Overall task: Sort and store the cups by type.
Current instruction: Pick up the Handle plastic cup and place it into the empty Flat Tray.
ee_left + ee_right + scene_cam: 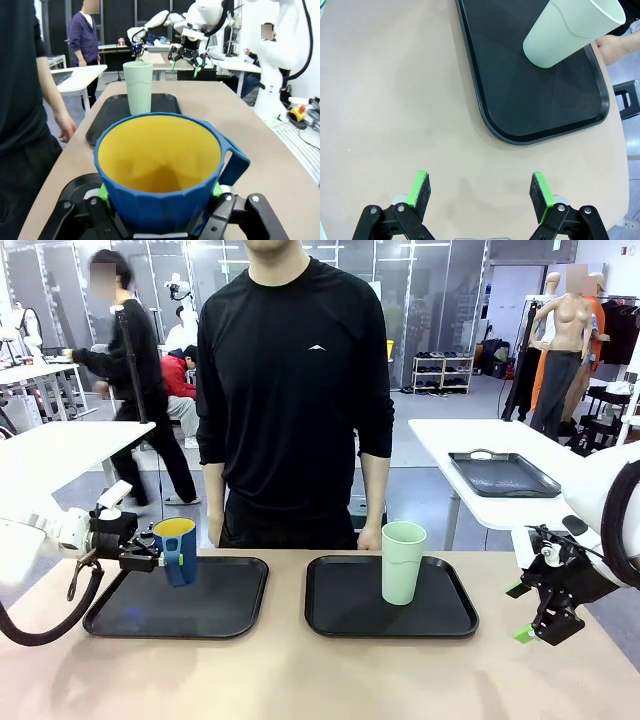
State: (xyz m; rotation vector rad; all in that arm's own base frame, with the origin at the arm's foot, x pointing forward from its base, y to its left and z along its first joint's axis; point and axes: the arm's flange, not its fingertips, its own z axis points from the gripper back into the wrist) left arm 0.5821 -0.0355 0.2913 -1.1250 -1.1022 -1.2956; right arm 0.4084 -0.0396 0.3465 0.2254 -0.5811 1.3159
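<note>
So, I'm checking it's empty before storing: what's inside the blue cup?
Nothing shows inside the blue cup, held by the left gripper: just its bare yellow walls and bottom. The near inner wall, below the front rim, is covered from view.

Bright even overhead light, soft shadows, wrist-cam edges warped.

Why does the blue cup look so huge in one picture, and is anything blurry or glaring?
Left wrist view: the blue cup sits close to the wide-angle lens, so it looms; the green cup behind stays sharp. Front view: soft ceiling-light sheen on the trays. Right wrist view: crisp, faint shadows under the fingers.
</note>
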